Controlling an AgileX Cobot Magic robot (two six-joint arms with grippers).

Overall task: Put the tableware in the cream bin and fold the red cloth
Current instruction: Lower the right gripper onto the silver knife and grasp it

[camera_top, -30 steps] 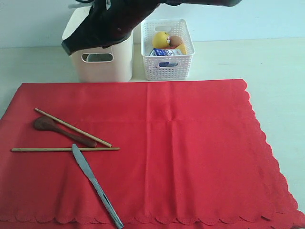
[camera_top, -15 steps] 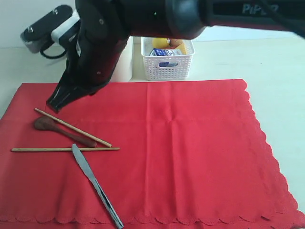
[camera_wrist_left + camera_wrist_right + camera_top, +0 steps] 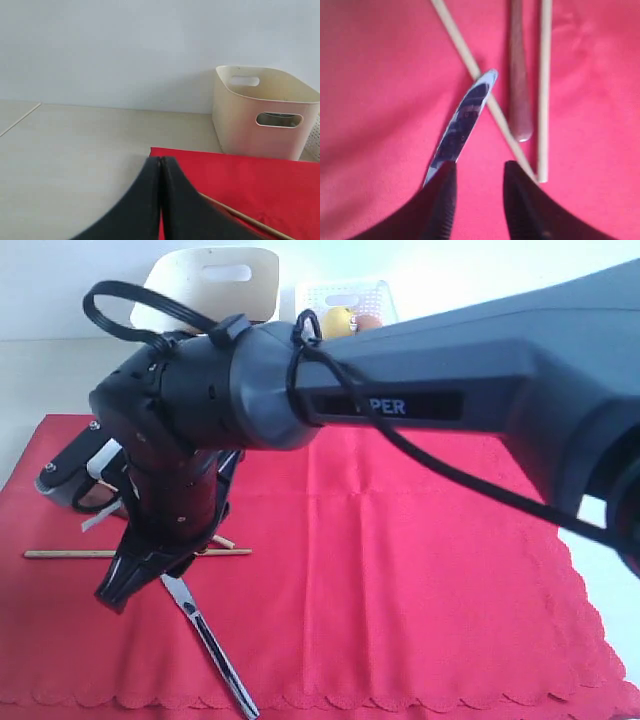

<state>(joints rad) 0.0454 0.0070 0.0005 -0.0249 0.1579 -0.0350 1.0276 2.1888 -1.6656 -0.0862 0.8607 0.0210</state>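
Knife (image 3: 464, 121) tip by parted right end effector (image 3: 480, 168) in wrist cam only; left end effector (image 3: 160, 160) closed.

1. Your exterior view is bright and even; the right arm (image 3: 420, 390), close to the lens, looks soft.
2. Your right wrist view is blurred throughout; the knife (image 3: 462, 122) shows a bluish sheen.
3. Your left wrist view is sharp at the cream bin (image 3: 265, 115), soft at the left gripper (image 3: 160, 161).

Only one marking reads: pale letters "PER" on a dark strip along the right arm (image 3: 420, 405), middle of the exterior view; a black cable (image 3: 298, 340) hides their start
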